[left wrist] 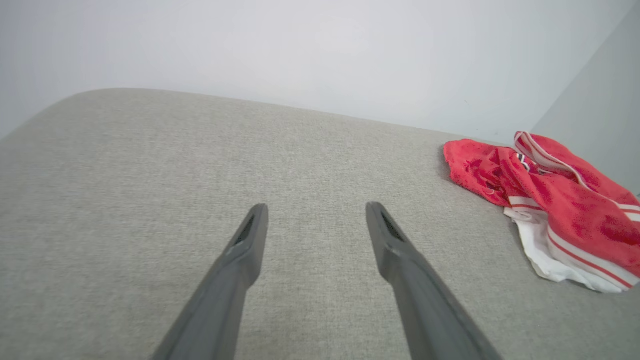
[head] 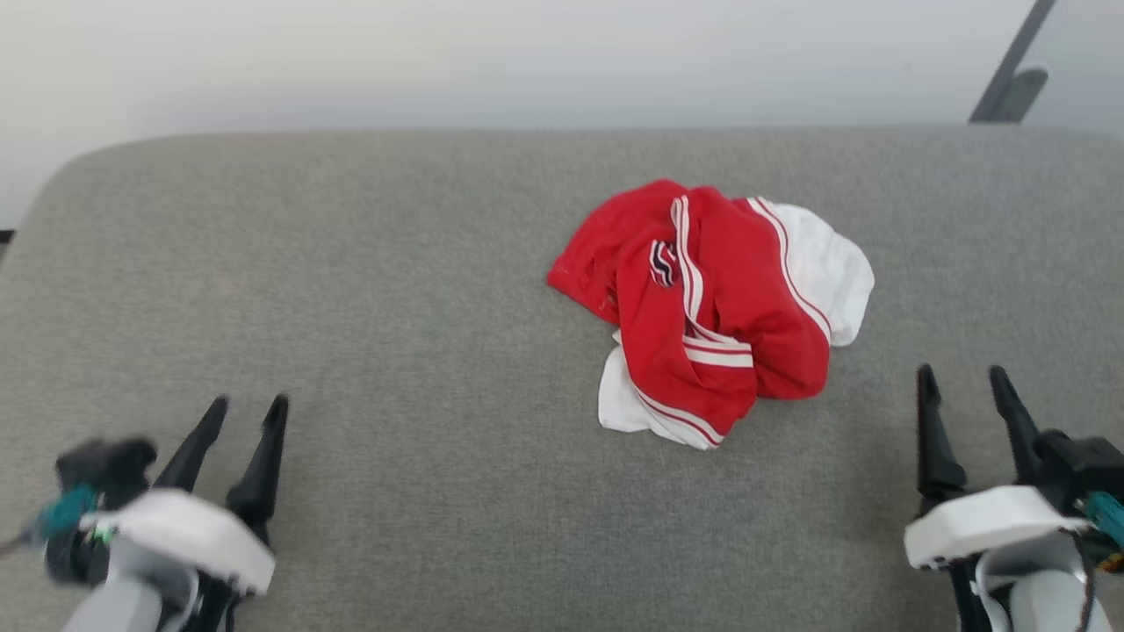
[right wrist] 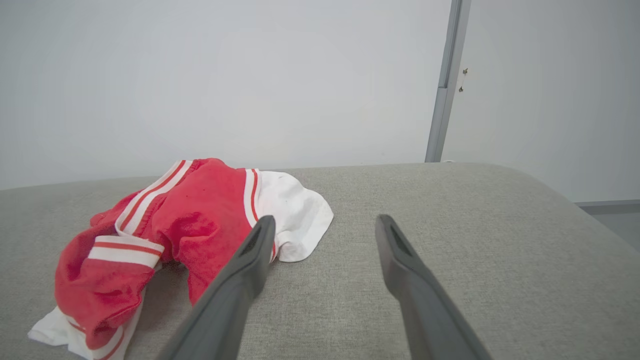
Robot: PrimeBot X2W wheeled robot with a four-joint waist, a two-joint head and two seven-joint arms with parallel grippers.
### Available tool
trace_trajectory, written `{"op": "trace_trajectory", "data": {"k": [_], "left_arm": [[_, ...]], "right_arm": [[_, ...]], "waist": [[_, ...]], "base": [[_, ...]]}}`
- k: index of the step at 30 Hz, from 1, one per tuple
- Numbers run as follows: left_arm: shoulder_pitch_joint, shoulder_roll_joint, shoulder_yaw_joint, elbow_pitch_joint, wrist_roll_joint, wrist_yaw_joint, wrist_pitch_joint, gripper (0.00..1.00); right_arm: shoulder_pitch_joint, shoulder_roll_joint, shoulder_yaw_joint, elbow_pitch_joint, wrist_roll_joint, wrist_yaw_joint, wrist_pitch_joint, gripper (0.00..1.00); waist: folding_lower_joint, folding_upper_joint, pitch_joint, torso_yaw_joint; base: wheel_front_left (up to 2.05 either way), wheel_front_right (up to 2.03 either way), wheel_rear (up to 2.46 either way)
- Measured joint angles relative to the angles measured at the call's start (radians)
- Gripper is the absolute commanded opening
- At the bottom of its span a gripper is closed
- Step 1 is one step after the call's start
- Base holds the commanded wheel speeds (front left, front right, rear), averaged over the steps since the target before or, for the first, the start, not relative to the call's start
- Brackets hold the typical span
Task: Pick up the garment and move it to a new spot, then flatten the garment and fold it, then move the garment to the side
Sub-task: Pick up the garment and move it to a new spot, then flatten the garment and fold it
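While the pick-up is not yet begun, grey padded surface (head: 351, 263): bears the garment (head: 711, 307); stretches wide to the garment's left, less far to its right.
garment: red jersey in a crumpled heap, layers folded over one another; touched by neither arm; lettering mostly hidden in the folds.
right gripper (head: 961, 376): jaws wide apart, holding nothing; near the garment, on its near-right side; the closer of the two, so probably the better arm for the first pinch.
left gripper (head: 249, 402): jaws wide apart, empty; well apart from the garment, on its near-left side.
white sleeve end (head: 830, 263): spills from the garment's far-right side; thin and flat, likely a poor bite.
striped trim (head: 716, 351): raised band on the garment's near side; probably the firmest hold; pinch high on the heap, close fully before lifting, and raise the cloth clear so that nothing drags.
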Motion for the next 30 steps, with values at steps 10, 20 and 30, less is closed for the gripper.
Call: {"op": "trace_trajectory", "data": {"k": [10,20,30], "left_arm": [[0.289,-0.151,0.327,-0.199,0.307,0.0,0.0,1.0],[0.36,-0.207,0.379,-0.263,0.364,0.0,0.0,1.0],[0.32,-0.217,0.352,-0.273,0.354,0.0,0.0,1.0]], "right_arm": [[0.078,-0.001,-0.056,-0.051,-0.005,0.0,0.0,1.0],[0.101,-0.001,-0.059,-0.053,0.012,0.0,0.0,1.0],[-0.112,-0.039,-0.02,0.004,-0.117,0.0,0.239,1.0]], "waist": [[0.0,0.0,-0.081,0.02],[0.0,0.0,-0.087,0.022],[0.0,0.0,-0.027,0.027]], "base": [[0.0,0.0,0.0],[0.0,0.0,0.0],[0.0,0.0,0.0]]}}
